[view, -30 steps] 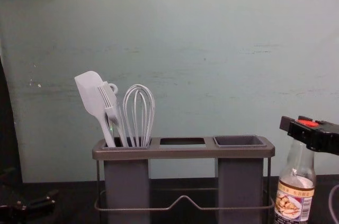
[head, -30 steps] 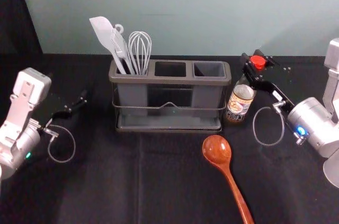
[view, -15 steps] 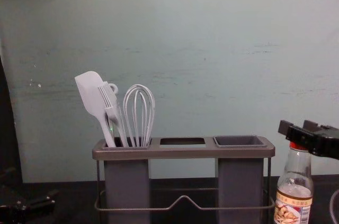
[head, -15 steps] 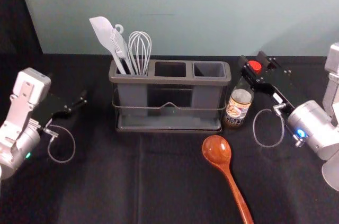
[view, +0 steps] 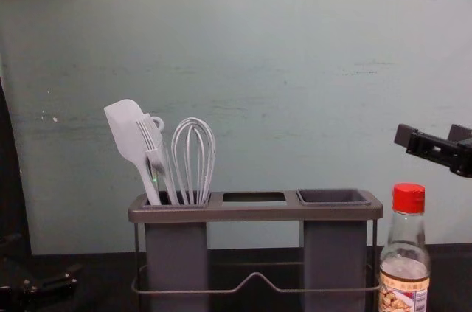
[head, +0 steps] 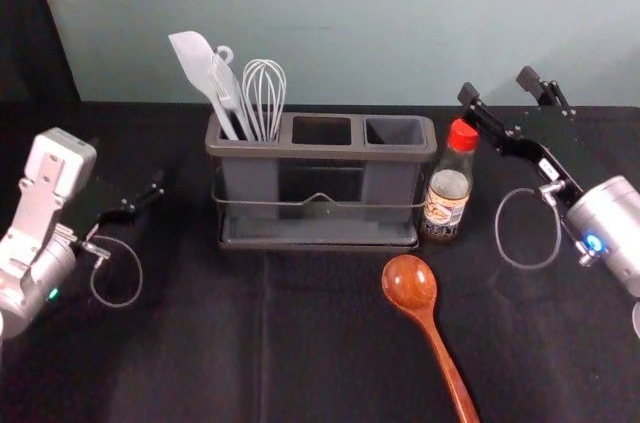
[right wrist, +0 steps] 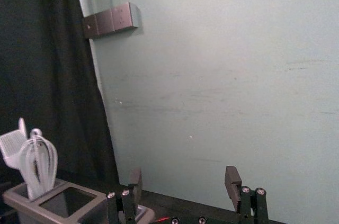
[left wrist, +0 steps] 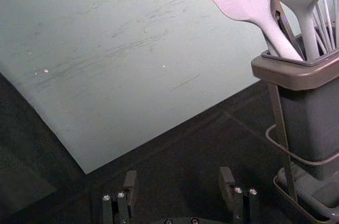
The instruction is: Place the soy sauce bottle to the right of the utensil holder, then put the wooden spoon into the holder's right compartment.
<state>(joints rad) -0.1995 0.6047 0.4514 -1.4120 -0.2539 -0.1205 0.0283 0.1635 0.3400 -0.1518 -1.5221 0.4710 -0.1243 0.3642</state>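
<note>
Two tools flank the setup, and on the left the left tool point(head: 150, 193) hangs low over the dark desk point(head: 170, 363), well apart from the utensil holder point(head: 320, 152). Its dark fingers are hard to pick out from the head view, but its wrist view appears to show them spread wide, with nothing between them.

Next comes the holder's left compartment, where a white spatula point(head: 188, 50), a pale brush point(view: 150, 135) and a whisk point(head: 265, 93) stand with their heads up — the spatula leaning outward to the left. The middle opening point(head: 321, 131) follows, then the right compartment point(head: 394, 131), a grey open-topped cup.

In front of the holder, toward its right end, the wooden spoon point(head: 410, 283) lies on the desk, its bowl nearest the holder and its handle running back toward the robot, slanting right.

The soy sauce bottle point(head: 447, 198) stands upright, red cap on, just beside the holder's right end; whether the two touch, I cannot tell.

Farthest right, the right tool point(head: 497, 85) is held above the bottle and off to its right — fingers wide apart, gripping nothing, clear of the red cap point(view: 408, 198).
</note>
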